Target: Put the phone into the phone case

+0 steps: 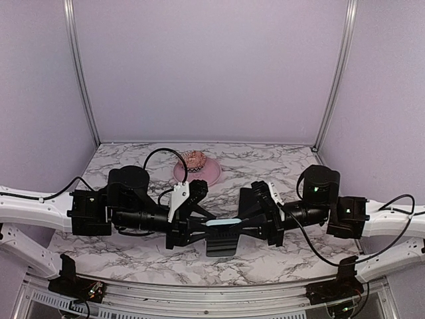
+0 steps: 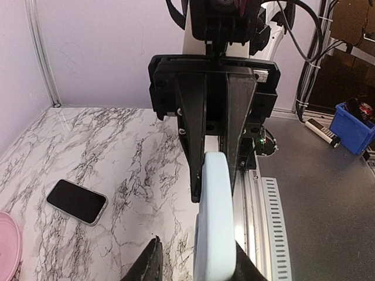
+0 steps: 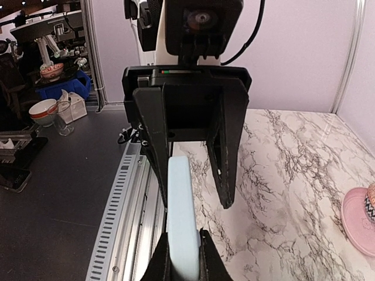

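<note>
A pale grey-blue slab [image 1: 222, 222] hangs edge-up in the air between my two grippers at the table's middle front. My right gripper [image 3: 183, 235] is shut on one end of the slab [image 3: 181, 216]. My left gripper [image 2: 199, 252] is open around the other end, and the slab [image 2: 215, 222] rests against one finger with a gap to the other. In the top view the left gripper [image 1: 212, 224] and right gripper [image 1: 212, 226] are apart. The phone [image 2: 77, 201], black screen up with a thin pale edge, lies flat on the marble, apart from both grippers. The clear phone case is the slab between my grippers.
A pink plate [image 1: 211, 175] holding a patterned round thing [image 1: 194, 159] stands at the back middle; its rim also shows in the left wrist view [image 2: 7, 246] and the right wrist view [image 3: 356, 225]. A metal rail [image 2: 258, 222] runs along the table's near edge.
</note>
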Available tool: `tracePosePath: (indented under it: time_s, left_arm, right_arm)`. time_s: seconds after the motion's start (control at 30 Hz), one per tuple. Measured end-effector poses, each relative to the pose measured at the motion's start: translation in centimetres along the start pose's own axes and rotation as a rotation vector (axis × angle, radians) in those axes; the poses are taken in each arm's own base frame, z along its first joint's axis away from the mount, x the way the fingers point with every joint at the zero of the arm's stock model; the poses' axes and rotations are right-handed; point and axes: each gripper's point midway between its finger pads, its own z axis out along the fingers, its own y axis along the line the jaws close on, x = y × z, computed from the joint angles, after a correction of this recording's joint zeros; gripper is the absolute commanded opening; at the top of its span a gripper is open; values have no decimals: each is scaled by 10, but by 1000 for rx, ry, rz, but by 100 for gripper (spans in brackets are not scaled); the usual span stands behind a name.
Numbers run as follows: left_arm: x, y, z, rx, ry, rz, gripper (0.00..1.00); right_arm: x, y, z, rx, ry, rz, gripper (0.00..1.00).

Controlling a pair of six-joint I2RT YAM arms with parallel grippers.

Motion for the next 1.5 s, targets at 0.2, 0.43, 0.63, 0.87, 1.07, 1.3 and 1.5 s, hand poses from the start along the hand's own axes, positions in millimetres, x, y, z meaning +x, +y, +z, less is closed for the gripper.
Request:
tracePosePath:
  time_s: [0.2, 0.43, 0.63, 0.87, 1.07, 1.3, 1.5]
  left_arm:
    - [9, -2, 8, 23, 24, -17, 4]
    - [8, -8, 10, 56, 25, -6, 0]
    - [6, -6, 8, 45, 18, -21, 0]
    - [4, -7, 7, 46, 14, -37, 0]
    - [1, -8, 3, 52, 7, -30, 29]
    - [-15, -6, -4, 33, -53, -33, 41]
    - [-2, 0, -2, 2, -31, -40, 36]
  right_arm:
    - [-5, 0, -1, 3, -17, -5, 0]
    - [-11, -2, -3, 12, -37, 10, 67]
    - [-10, -4, -8, 48, -74, -9, 64]
    - [33, -11, 8, 48, 25, 70, 12]
    - [30, -3, 10, -6, 16, 76, 0]
    - [16, -5, 5, 1, 10, 53, 0]
    - [-10, -4, -1, -1, -45, 17, 0]
